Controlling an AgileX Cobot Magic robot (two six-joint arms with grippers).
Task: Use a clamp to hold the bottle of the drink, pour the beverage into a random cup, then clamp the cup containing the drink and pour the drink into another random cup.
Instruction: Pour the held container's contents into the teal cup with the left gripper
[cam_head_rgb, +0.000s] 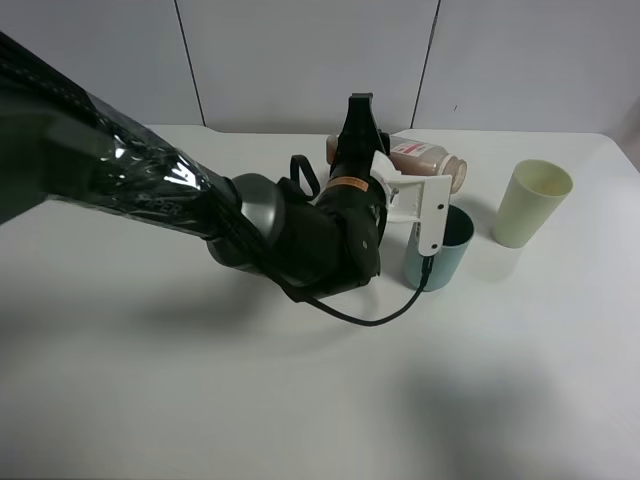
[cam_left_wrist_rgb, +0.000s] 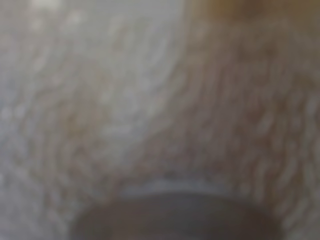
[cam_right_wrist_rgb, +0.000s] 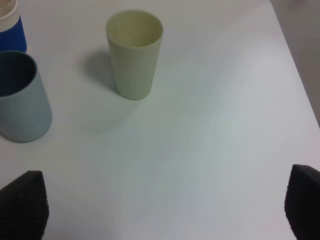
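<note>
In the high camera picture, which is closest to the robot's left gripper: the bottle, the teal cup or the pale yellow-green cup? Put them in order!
1. bottle: held in the left gripper, tipped on its side.
2. teal cup: on the table just under the bottle's neck end.
3. pale yellow-green cup: standing alone, farthest to the right in the view.

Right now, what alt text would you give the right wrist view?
Three cups stand upright on a white table: a pale yellow-green cup, a teal tumbler beside it, and a blue-banded cup mostly cut off beyond the tumbler. The right gripper is open, its dark ribbed fingertips wide apart, holding nothing.
</note>
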